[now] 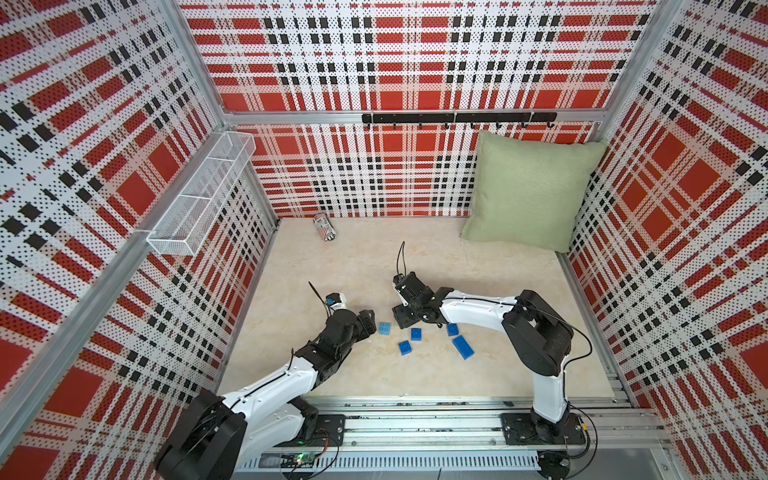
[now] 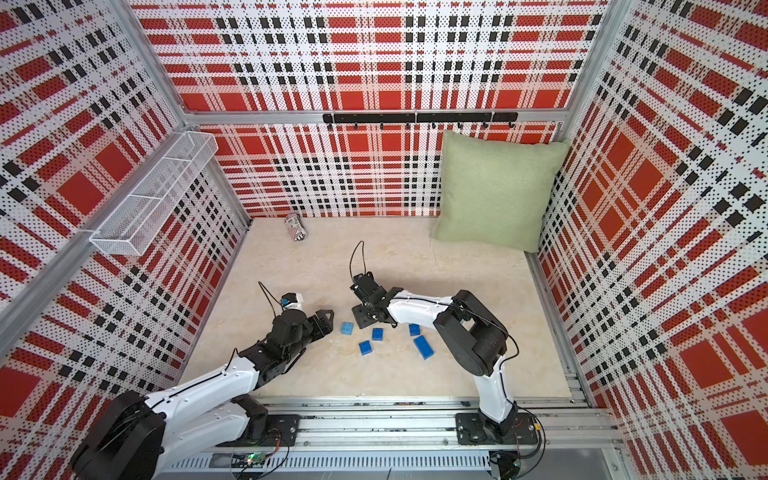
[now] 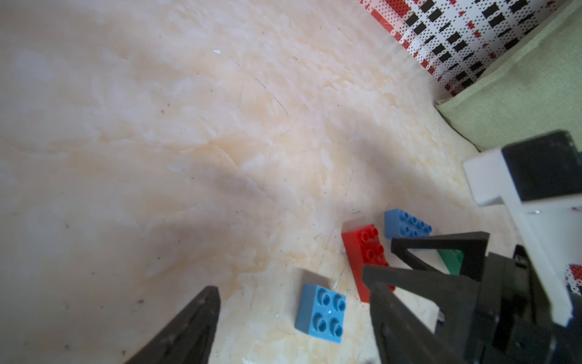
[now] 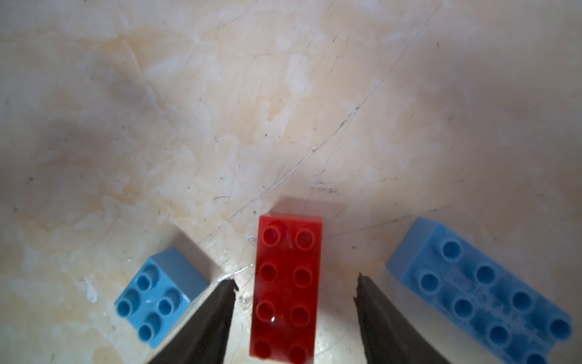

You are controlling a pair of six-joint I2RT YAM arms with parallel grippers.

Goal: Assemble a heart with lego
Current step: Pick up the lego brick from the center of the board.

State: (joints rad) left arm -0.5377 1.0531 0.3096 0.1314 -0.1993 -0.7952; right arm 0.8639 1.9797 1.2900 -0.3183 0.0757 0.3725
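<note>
right gripper (image 4: 296, 282) jaws astride red brick (image 4: 285, 252), not touching, left gripper (image 3: 293, 283) wide, empty (can (image 1: 325, 226) print unreadable)

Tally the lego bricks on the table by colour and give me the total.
Small blue bricks: 4
Long blue bricks: 2
Red brick: 1
Green brick, only partly in view: 1
Total: 8, of which 6 are blue

The red brick (image 4: 285, 290) is glossy plastic; the bench (image 4: 220, 110) is scratched, marble-look and smooth; the pillow (image 1: 528, 187) is coarse green cloth.
</note>
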